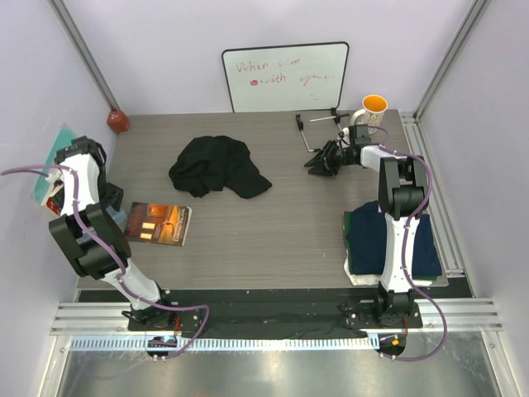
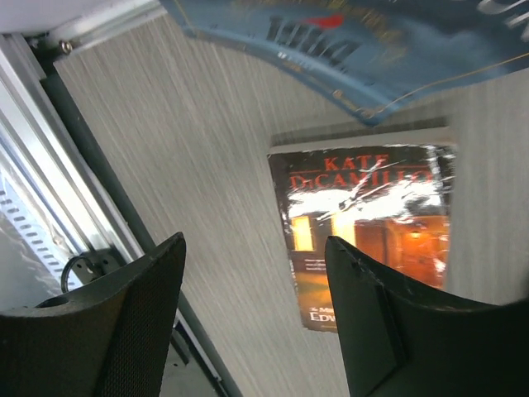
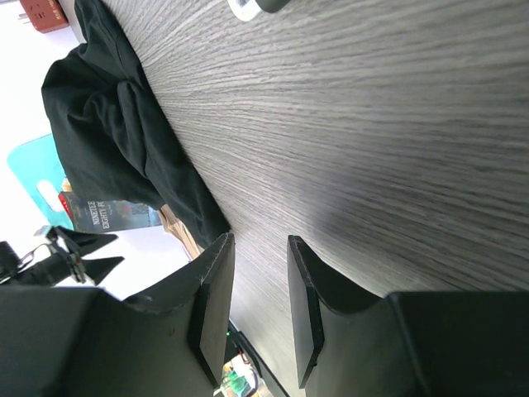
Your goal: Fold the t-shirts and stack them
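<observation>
A black t-shirt (image 1: 216, 165) lies crumpled at the back middle of the table; it also shows in the right wrist view (image 3: 107, 124). Folded t-shirts (image 1: 368, 236), navy on top with white beneath, are stacked at the right front, partly hidden by the right arm. My right gripper (image 1: 318, 161) (image 3: 259, 244) hovers low over bare table to the right of the black shirt, open and empty. At the table's left edge my left gripper (image 2: 254, 248) hangs open near the orange book, holding nothing.
A book with an orange cover (image 1: 159, 222) (image 2: 364, 231) lies front left, and a teal book (image 1: 54, 157) leans beside the left arm. A whiteboard (image 1: 285, 76), a yellow mug (image 1: 374, 107), a thin metal tool (image 1: 310, 136) and a small red object (image 1: 117, 121) are at the back.
</observation>
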